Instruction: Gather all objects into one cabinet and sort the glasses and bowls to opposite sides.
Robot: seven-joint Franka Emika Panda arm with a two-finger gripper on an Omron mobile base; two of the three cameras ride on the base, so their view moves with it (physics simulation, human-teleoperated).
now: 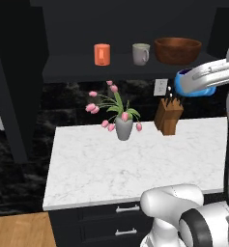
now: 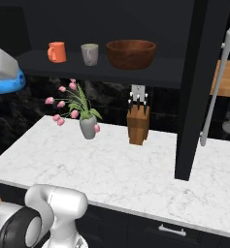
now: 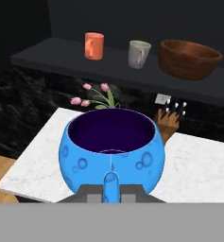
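- The gripper [image 3: 111, 186] holds the small blue mug [image 3: 112, 146] by its handle: one finger shows on either side of it, so the fingers are closed on the handle rather than spread.
- The mug hangs in the air, clear of the white marble counter [image 1: 135, 164] below it.
- Ahead of the gripper and higher up, the dark cabinet shelf [image 1: 77, 67] carries the orange mug [image 1: 102, 54], the grey mug [image 1: 140, 53] and the big wooden bowl [image 1: 178, 49] (in that order, left to right).
- The step in hand looks like carrying the blue mug to the shelf.
- Next, it needs to be lifted above the shelf edge and steered toward the mugs' end, clear of the tulip vase [image 1: 123, 126] and knife block [image 1: 168, 116] below.
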